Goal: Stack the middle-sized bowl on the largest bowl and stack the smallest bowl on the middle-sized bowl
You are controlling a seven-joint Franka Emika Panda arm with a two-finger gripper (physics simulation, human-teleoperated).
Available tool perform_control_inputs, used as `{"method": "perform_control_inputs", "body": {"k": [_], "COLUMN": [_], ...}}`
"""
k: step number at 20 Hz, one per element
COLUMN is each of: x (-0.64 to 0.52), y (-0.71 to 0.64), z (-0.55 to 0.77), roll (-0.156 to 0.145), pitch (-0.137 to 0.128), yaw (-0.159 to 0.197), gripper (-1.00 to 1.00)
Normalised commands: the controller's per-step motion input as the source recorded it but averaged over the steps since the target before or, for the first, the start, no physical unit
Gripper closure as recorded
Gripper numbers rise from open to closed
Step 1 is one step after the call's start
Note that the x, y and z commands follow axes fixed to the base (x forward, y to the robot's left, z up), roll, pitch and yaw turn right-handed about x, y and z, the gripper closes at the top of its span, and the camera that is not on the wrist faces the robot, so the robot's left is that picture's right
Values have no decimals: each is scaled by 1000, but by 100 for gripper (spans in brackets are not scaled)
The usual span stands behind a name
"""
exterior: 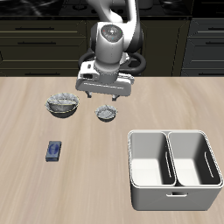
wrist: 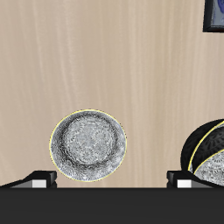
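Your end effector (exterior: 106,94) hovers open and empty, smallest bowl (wrist: 87,145) right below it on the bench (exterior: 105,166), stacked bowls (exterior: 65,105) just beside.

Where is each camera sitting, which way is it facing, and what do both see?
Exterior view: in front of and above the table, looking down toward the arm; shows arm and open gripper.
Wrist view: on the gripper, looking straight down at the table; only its fingertips show.
Shared: the smallest bowl and the blue box.
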Motion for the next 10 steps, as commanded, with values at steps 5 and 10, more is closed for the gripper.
{"method": "perform_control_inputs", "body": {"k": [5, 10], "x": [55, -12], "y": [-90, -76], "z": [-390, -280], "roll": [-9, -12], "pitch": [55, 43], "yaw": [-12, -13], "gripper": [-100, -100]}}
